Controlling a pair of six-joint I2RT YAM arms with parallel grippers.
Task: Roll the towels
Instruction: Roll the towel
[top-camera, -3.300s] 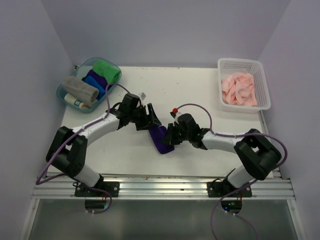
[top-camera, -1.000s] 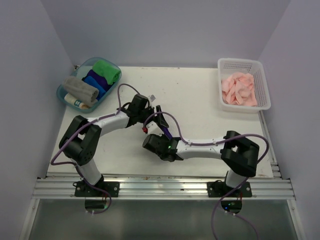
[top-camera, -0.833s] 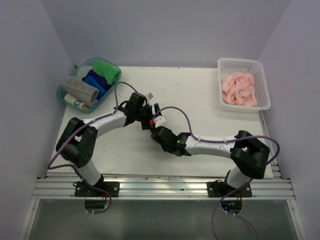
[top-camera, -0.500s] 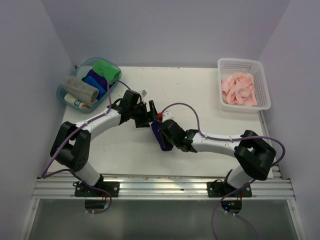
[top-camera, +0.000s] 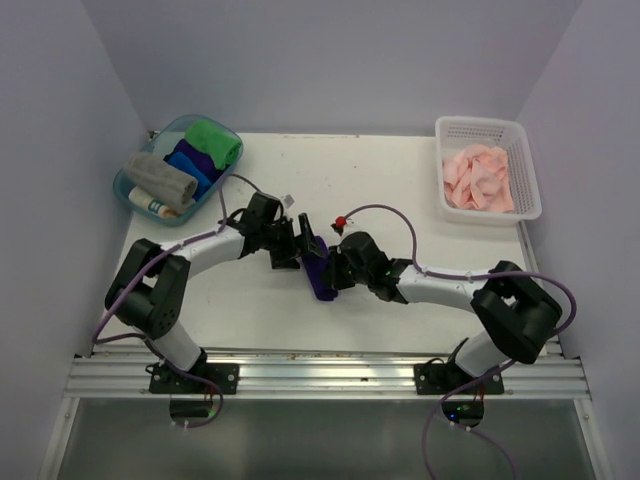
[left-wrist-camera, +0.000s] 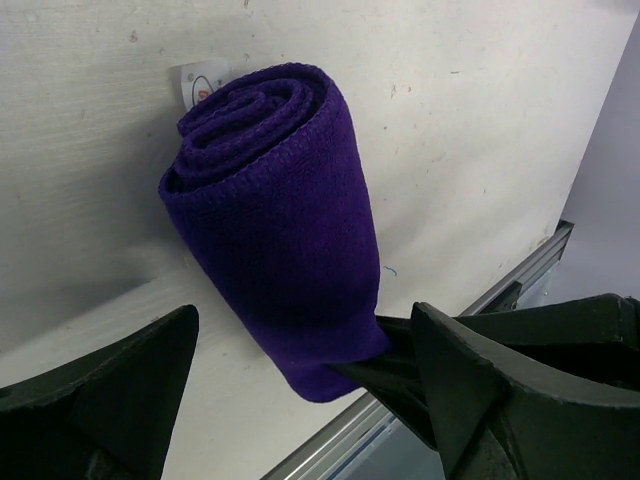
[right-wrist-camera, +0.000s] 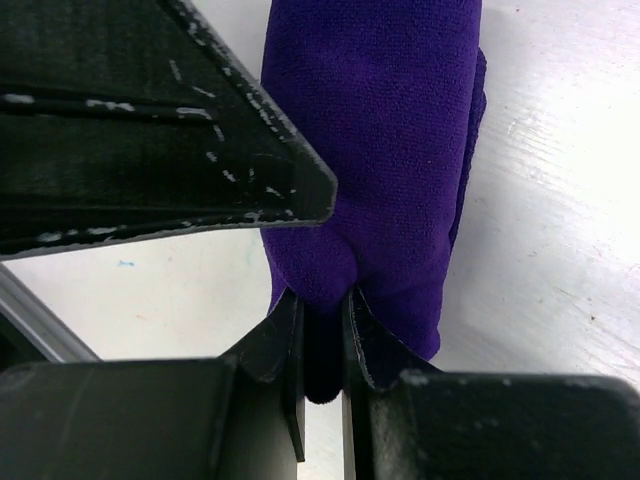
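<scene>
Overhead camera looks down; close wrist cameras share the purple towel (left-wrist-camera: 280, 230).

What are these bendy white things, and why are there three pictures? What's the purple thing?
They are two robot arms bolted to a table. One picture looks down from above. The other two come from small cameras on the wrists. The right gripper pinches the end of a rolled purple towel on the table. The left gripper is open, with a finger on each side of it. A blue tub at the left holds rolled towels, and a white basket at the right holds loose pink towels.
</scene>
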